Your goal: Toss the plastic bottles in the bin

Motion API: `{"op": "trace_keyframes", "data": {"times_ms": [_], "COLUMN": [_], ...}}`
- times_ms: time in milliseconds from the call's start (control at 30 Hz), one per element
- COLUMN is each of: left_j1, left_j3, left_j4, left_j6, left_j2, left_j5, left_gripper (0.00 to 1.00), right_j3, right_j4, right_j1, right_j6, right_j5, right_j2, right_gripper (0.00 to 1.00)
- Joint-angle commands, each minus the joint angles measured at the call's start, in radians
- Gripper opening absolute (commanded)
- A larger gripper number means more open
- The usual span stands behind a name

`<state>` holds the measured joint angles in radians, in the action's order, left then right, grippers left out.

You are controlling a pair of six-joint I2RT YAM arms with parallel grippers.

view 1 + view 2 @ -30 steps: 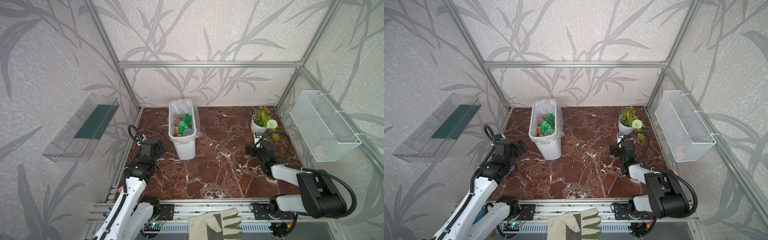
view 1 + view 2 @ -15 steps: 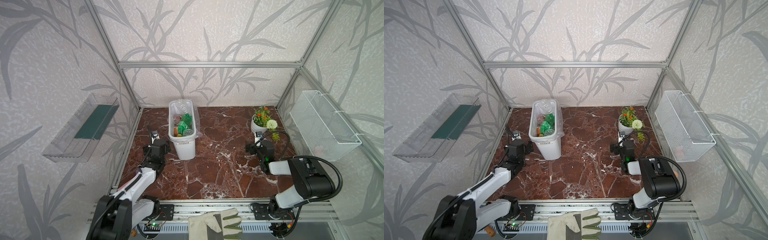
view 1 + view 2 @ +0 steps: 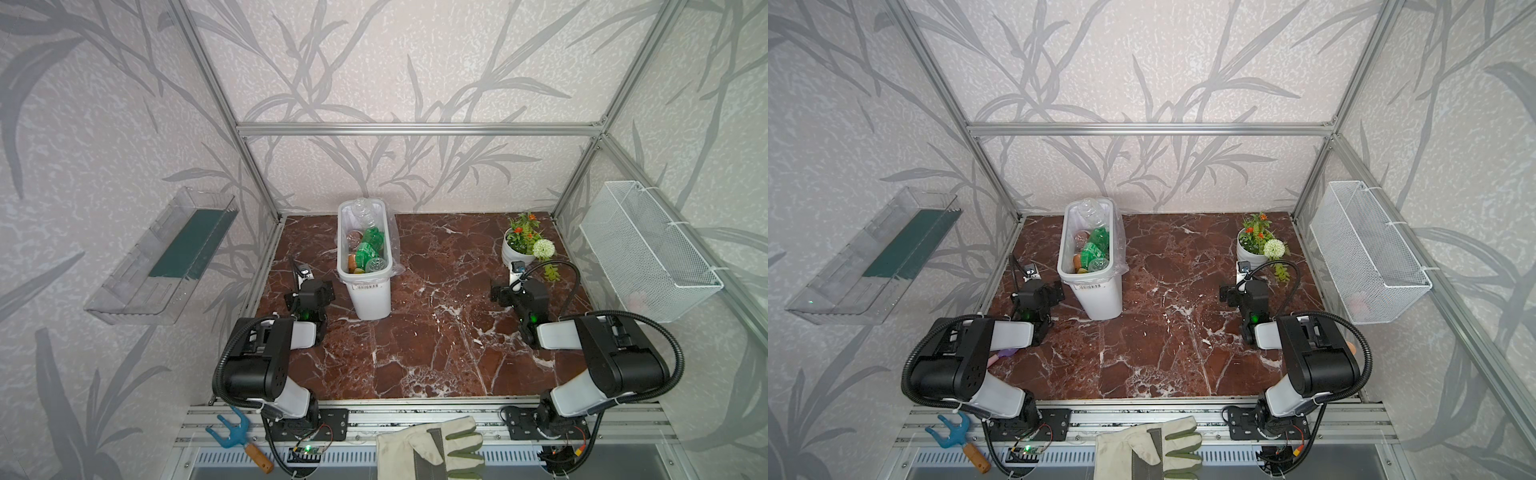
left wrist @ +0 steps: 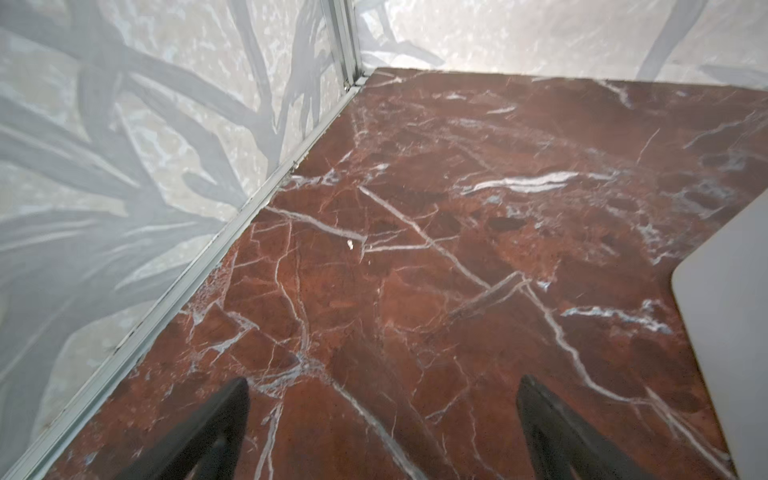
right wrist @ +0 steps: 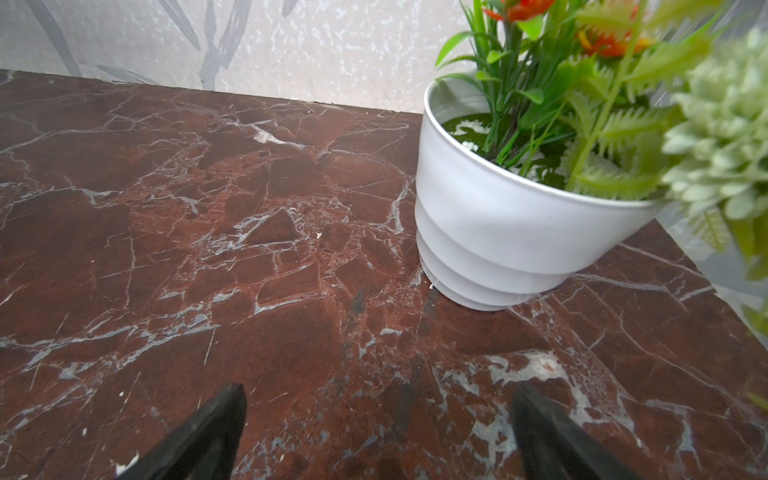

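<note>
The bin (image 3: 370, 297) (image 3: 1100, 299), tall, white and bag-lined, stands at the back left of the marble floor. Several plastic bottles (image 3: 368, 247) (image 3: 1092, 249), clear, green and brown, lie heaped inside it up to the rim. No bottle shows on the floor. My left gripper (image 3: 309, 289) (image 3: 1038, 291) hovers low just left of the bin, open and empty (image 4: 382, 382). In the left wrist view the bin's wall (image 4: 731, 332) is at the edge. My right gripper (image 3: 517, 291) (image 3: 1244, 291) is open and empty over bare marble (image 5: 376, 390), just in front of the flowerpot.
A white ribbed flowerpot (image 3: 513, 255) (image 5: 498, 232) with artificial flowers stands back right. A wire-mesh basket (image 3: 648, 257) hangs on the right wall, a clear shelf (image 3: 158, 257) on the left. A glove (image 3: 432, 444) and a blue hand fork (image 3: 232, 432) lie on the front rail.
Both arms have folded back towards their bases, elbows now low near the front rail. The left gripper has shifted slightly closer to the bin. Both stay open.
</note>
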<state>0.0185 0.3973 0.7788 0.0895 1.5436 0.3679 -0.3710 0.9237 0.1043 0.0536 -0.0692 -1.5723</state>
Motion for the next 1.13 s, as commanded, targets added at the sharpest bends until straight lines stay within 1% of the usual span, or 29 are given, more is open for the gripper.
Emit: {"op": "trace_keyframes", "data": {"times_ms": [0, 67, 100, 1100], "left_j1": [0.0, -0.001, -0.001, -0.002], "left_j3": [0.01, 0.002, 0.008, 0.006], "left_j4": [0.02, 0.056, 0.025, 0.035], "left_j6": [0.012, 0.004, 0.009, 0.009], "left_j2": [-0.027, -0.015, -0.025, -0.022], "left_j5": [-0.025, -0.02, -0.026, -0.025], "left_gripper": [0.99, 0.99, 0.99, 0.99], "right_j3": [-0.005, -0.004, -0.005, -0.008], "right_j4": [0.043, 0.043, 0.043, 0.039], "right_j1": [0.001, 0.001, 0.0, 0.0], "right_j6": [-0.003, -0.001, 0.0, 0.001], "right_j5": [0.002, 0.002, 0.002, 0.006], "right_j2": [-0.005, -0.006, -0.006, -0.006], "right_gripper": [0.99, 0.99, 0.99, 0.99]}}
